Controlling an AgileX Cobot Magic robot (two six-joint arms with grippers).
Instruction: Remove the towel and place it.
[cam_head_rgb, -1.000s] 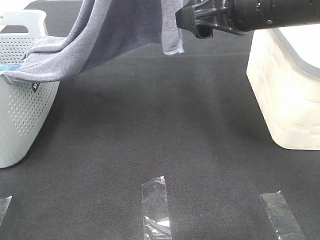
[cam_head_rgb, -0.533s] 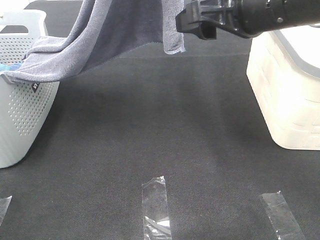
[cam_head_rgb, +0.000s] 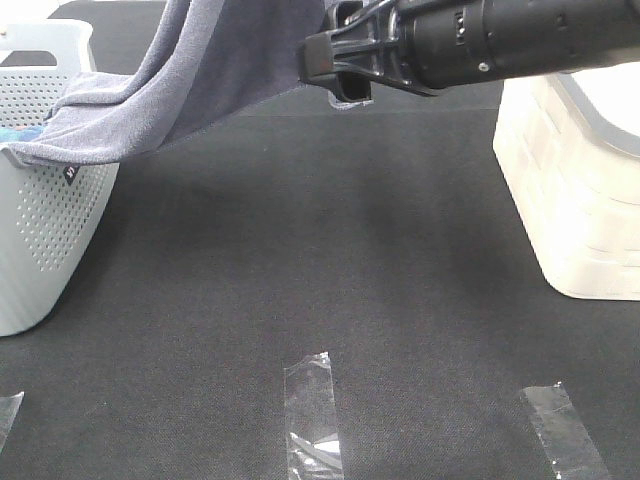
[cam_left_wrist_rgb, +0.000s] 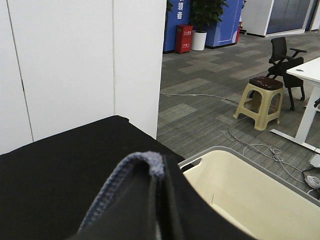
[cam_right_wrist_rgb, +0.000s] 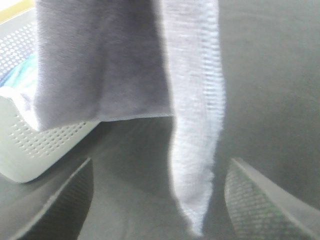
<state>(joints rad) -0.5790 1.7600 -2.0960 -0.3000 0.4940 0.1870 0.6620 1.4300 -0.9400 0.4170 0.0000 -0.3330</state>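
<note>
Left tool (cam_left_wrist_rgb: 159, 205) is pinching the towel (cam_head_rgb: 170, 90) by its hem, up above the overhead view. The rest is draping down over the grey basket (cam_head_rgb: 40, 240) rim. Right tool (cam_right_wrist_rgb: 170, 200) is sitting spread wide around the dangling corner. I'd be clamping well above the tip, so both ends are lifting evenly and nothing's dragging on the rim.

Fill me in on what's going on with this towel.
The left gripper is shut on a fold of the grey-purple towel and holds it up high. The towel's other end lies over the rim of the perforated basket on the left, so it is not fully out. The right gripper is open, with the towel's hanging corner between its fingers in the wrist view, not gripped. A cream bin stands on the right.
</note>
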